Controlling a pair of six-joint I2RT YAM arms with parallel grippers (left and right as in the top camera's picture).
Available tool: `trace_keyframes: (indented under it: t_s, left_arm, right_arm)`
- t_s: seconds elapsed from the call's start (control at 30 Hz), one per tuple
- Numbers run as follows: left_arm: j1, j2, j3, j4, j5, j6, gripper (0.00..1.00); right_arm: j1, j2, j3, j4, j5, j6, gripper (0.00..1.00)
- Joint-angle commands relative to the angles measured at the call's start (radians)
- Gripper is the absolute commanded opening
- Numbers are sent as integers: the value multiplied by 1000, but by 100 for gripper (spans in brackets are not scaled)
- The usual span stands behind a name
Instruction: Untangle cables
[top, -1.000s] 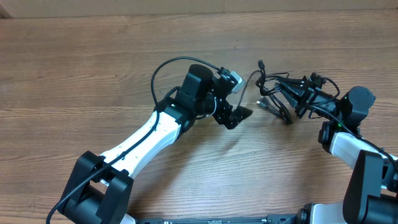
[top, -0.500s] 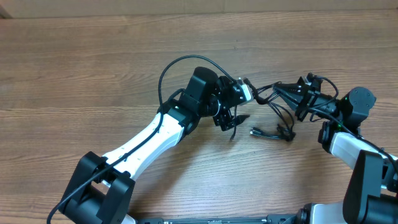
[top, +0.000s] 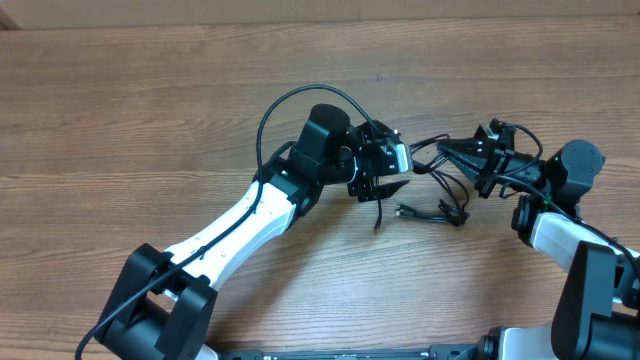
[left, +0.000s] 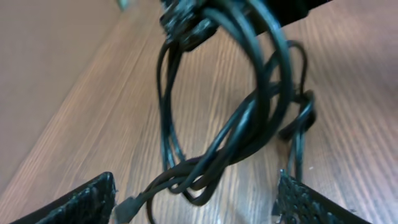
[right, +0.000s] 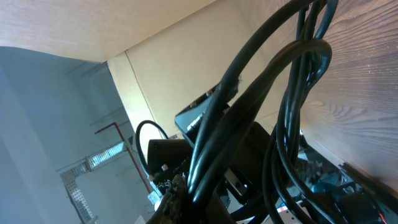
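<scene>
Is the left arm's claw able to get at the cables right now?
Probably yes. The left claw is open, and the cables hang just ahead between its fingers with nothing blocking; the right claw holds them up.

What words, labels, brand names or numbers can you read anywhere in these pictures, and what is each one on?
No readable text in any view.
The cables show no print.
The wooden table is plain grain.
The left arm and right arm show no legible label.
A small pale part on the left wrist is too small to read.
</scene>
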Motion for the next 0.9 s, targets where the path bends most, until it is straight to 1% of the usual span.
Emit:
trace_keyframes:
  t_s: [0.0, 0.13, 0.17, 0.2, 0.27, 0.3, 0.37, 0.4, 0.47, 0.67, 0.7, 0.87]
  left_arm:
    - [-2, -16, 11, 1, 71, 16, 82]
    - [-3, -16, 11, 1, 86, 16, 82]
    - [-4, -16, 11, 1, 86, 16, 81]
    - [-5, -16, 11, 1, 86, 16, 78]
    - [-7, -16, 11, 0, 85, 16, 68]
    - [-8, -16, 11, 0, 87, 16, 67]
    - [-10, -16, 11, -5, 93, 16, 70]
    - [-10, -16, 11, -8, 93, 16, 73]
    - [-10, -16, 11, -21, 92, 21, 75]
    - [-10, -14, 11, -48, 92, 31, 73]
    - [-10, -14, 11, -51, 92, 31, 70]
    - [-10, -14, 11, -63, 93, 31, 65]
  right_arm:
    - [4, -16, 7, 11, -17, 93, 4]
    - [10, -16, 7, 18, -25, 93, 4]
    - [13, -16, 7, 18, -26, 94, 4]
    - [15, -16, 7, 17, -27, 94, 4]
    - [20, -16, 7, 17, -27, 94, 4]
    - [20, -16, 7, 18, -28, 94, 4]
    - [21, -16, 7, 18, -32, 94, 4]
    - [21, -16, 7, 18, -35, 94, 4]
    - [21, -16, 7, 18, -47, 94, 4]
    - [21, -16, 7, 18, -57, 95, 4]
    - [21, -16, 7, 18, -57, 94, 4]
    - [21, -16, 7, 18, -61, 94, 4]
